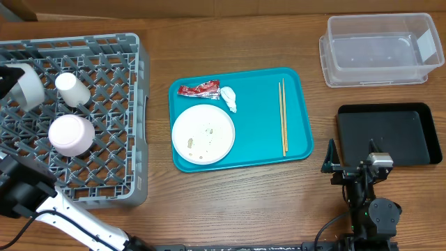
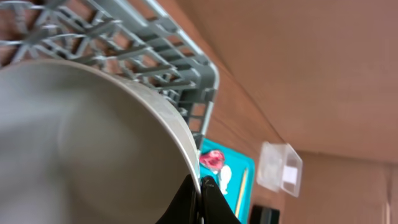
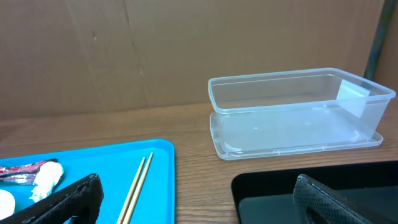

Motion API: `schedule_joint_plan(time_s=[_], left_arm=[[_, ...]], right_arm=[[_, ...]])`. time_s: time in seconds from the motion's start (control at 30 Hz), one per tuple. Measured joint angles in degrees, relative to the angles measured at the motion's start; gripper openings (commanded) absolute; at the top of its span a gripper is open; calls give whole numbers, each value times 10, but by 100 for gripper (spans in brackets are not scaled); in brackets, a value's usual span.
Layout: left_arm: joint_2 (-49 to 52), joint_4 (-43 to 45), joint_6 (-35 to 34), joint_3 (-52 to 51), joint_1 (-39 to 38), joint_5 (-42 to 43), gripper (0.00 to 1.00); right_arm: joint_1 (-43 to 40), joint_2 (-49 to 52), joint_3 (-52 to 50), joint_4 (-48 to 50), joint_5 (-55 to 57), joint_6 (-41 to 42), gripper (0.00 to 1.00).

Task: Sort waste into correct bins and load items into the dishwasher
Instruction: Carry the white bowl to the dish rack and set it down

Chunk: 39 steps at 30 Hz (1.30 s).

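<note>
My left gripper [image 1: 8,79] is at the far left over the grey dishwasher rack [image 1: 132,104], shut on the rim of the white bowl [image 1: 26,85]. That bowl [image 2: 81,143] fills the left wrist view, its rim pinched between the fingertips [image 2: 200,190]. A small white cup [image 1: 72,89] and an upturned pink bowl [image 1: 71,134] sit in the rack. The white plate [image 1: 203,133] with food specks, the red wrapper [image 1: 198,89] and the white tissue [image 1: 228,99] lie on the teal tray [image 1: 296,90]. My right gripper [image 1: 352,165] is open and empty beside the black tray [image 1: 387,132].
Wooden chopsticks [image 1: 283,117] lie on the right side of the teal tray. The clear tub [image 1: 380,50] stands at the back right, behind the black tray. In the right wrist view the tub [image 3: 298,112], the black tray [image 3: 267,193] and the chopsticks [image 3: 138,186] lie ahead.
</note>
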Motion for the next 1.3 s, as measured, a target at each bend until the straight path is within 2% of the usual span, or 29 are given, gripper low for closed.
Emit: schedule_joint_plan(time_s=[0.23,0.37,0.63,0.8,1.3], left_arm=[[0,0,97,-30,5,102,4],[0,47,130,-78,15,145,4],[1,189,148,-203,36,220,4],[1,229,150,-248,42,280,4],[1,373,173,-401,45,310,4]], right_arm=[[0,0,0,0,0,0,100],[0,0,0,0,0,0,100],[0,0,0,0,0,0,100],[0,0,0,0,0,0,100],[0,0,0,0,0,0,100]])
